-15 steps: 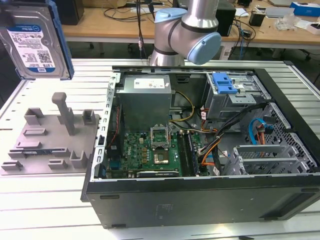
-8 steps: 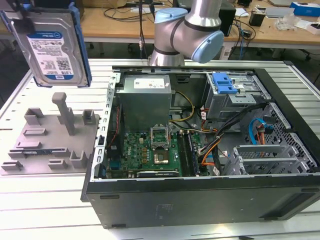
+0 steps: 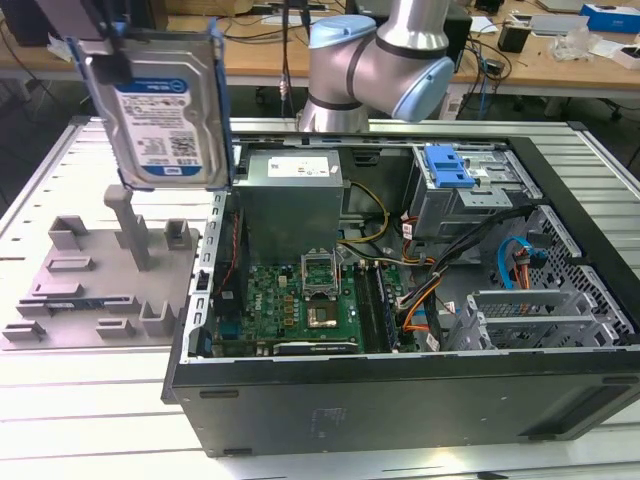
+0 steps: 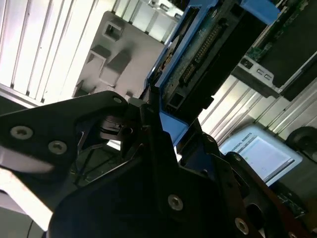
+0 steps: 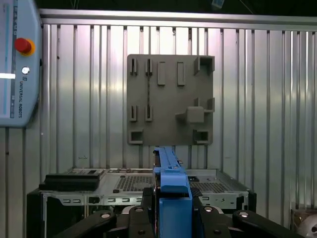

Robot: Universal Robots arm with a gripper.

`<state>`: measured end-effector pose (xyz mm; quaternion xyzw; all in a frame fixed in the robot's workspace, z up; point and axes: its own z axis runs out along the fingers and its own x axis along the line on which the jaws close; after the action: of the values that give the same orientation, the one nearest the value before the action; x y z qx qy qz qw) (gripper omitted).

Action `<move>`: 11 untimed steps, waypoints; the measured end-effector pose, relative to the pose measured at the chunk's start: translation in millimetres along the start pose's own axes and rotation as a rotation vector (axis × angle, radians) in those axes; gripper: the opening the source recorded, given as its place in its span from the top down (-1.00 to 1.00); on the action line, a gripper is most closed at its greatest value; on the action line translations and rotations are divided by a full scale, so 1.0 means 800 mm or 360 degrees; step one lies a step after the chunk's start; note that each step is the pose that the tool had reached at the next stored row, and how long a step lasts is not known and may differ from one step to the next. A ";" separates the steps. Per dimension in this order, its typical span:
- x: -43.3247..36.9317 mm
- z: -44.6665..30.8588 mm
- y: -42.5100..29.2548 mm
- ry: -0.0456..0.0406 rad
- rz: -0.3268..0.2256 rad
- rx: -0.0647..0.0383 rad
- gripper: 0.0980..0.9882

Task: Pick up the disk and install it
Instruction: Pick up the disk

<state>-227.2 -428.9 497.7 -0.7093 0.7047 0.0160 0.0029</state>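
The disk (image 3: 165, 105), a silver hard drive with a white-and-blue label in a blue carrier, hangs upright in the air at the exterior view's upper left. It is above the grey fixture plate (image 3: 90, 290), clear of it. My gripper (image 3: 112, 58) is shut on the disk's upper end. In the first wrist view the carrier's blue edge (image 5: 168, 171) runs between my dark fingers (image 5: 143, 208). The second wrist view shows the disk's connector side (image 4: 205, 47) sticking out past my gripper (image 4: 158, 126).
An open computer case (image 3: 400, 400) lies on the slatted table, to the right of the plate. Inside are a grey power-supply box (image 3: 290, 200), a motherboard (image 3: 300, 300), cables and a drive cage with a blue latch (image 3: 447, 168). A teach pendant (image 5: 17, 64) lies beside the plate.
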 end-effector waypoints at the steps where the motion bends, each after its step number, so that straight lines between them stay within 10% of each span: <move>1: 0.004 -0.0003 -0.0087 0.0000 0.0000 0.0000 0.39; 11: 0.031 -0.0022 -0.0750 0.0000 0.0000 -0.0004 0.39</move>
<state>-167.0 -453.6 497.7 -0.7093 0.7047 0.0170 0.0020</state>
